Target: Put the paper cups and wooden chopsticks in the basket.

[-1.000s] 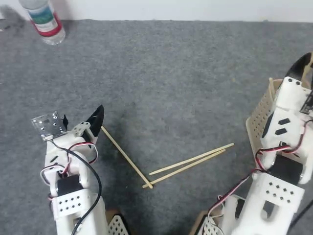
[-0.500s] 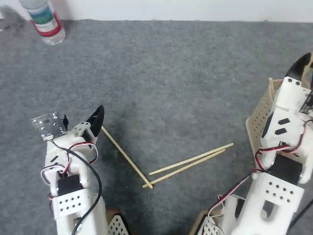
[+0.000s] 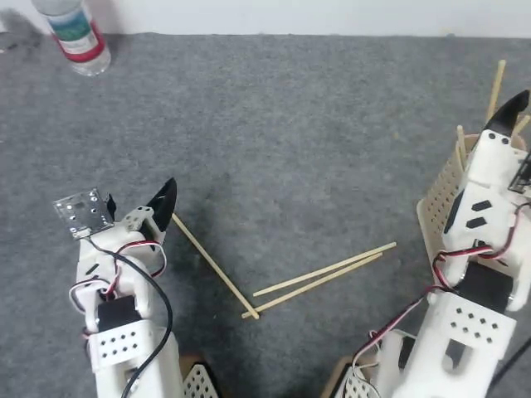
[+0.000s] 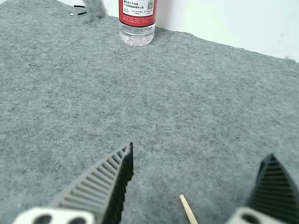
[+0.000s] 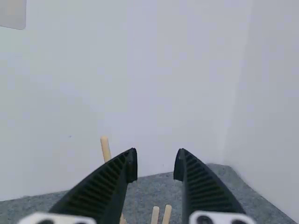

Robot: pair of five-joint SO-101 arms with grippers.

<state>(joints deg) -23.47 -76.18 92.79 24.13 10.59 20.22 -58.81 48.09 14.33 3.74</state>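
Newly poking up from the basket [image 3: 438, 207] at the right edge of the worktop [image 3: 290, 149]: more wooden chopsticks [image 3: 496, 83], absent half a second ago. Reads as a drop just made by the right end effector [image 5: 155, 163], slightly parted above the stick ends and gripping nothing. Means one batch delivered. Left on the worktop, well apart from the basket: a single chopstick [image 3: 216, 265] and a pair [image 3: 323, 275]. No shift at the left end effector [image 4: 200, 156], spread wide, empty, poised over the single chopstick's near end. Likely the next pickup
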